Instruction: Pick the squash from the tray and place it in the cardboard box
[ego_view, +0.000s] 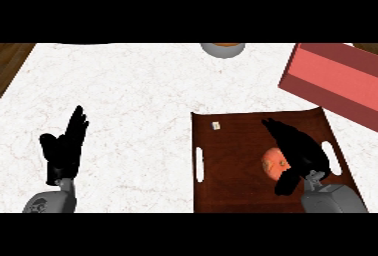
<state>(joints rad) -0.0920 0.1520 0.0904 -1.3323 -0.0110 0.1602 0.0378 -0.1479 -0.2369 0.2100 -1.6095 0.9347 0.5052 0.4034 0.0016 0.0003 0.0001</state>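
Squash (272, 164), round, orange, on dark wooden tray (236, 190); right hand (301, 150) fingers straight above it, holding nothing.

Even, bright light over the pale counter (148, 90) — no glare; the dark tray (244, 195) deepens toward the lower frame, hardly any cast shadows.

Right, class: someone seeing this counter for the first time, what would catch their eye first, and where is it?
Most likely the dark brown tray at lower right, where the right hand reaches over an orange squash. Next, the red box lying tilted at the upper right corner of the white counter. The left hand rests open at lower left.
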